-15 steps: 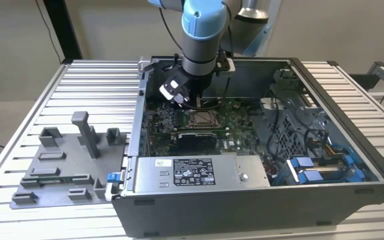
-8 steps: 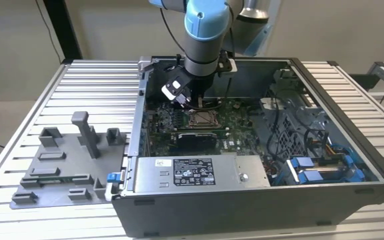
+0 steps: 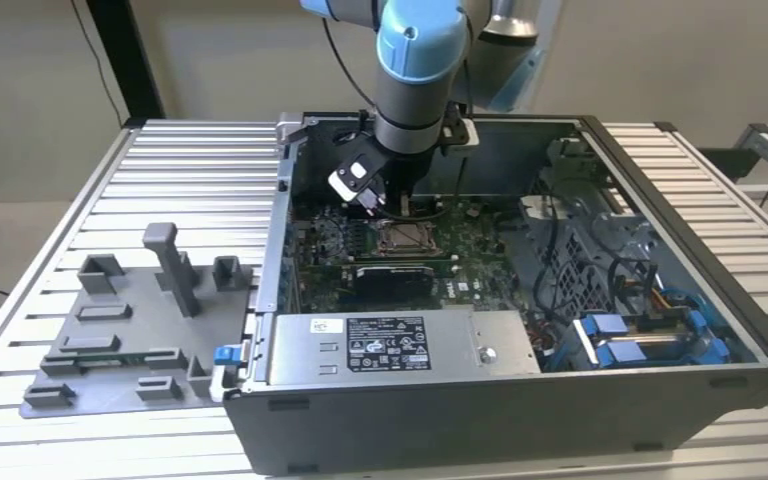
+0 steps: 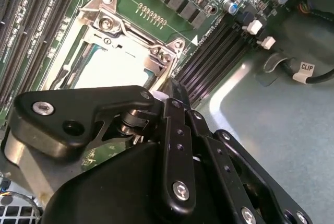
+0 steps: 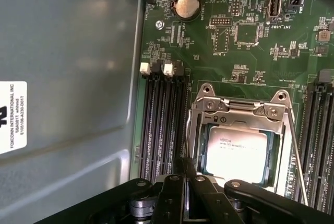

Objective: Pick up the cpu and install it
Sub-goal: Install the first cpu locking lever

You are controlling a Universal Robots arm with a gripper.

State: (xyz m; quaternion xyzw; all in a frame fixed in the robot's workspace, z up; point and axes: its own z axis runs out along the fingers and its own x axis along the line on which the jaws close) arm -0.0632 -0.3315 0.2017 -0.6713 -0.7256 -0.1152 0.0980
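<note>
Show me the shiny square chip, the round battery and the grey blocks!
Silvery square cpu [image 5: 237, 153]: first wrist view, its metal top.
Round silver battery [image 5: 186, 6]: first wrist view, its centre.
Grey plastic fixture blocks [image 3: 171, 260]: exterior view, tall post.

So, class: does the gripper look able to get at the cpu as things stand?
Probably yes: the gripper hangs close by the cpu, whose pale top lies bare, though the metal socket frame borders its edges.
</note>
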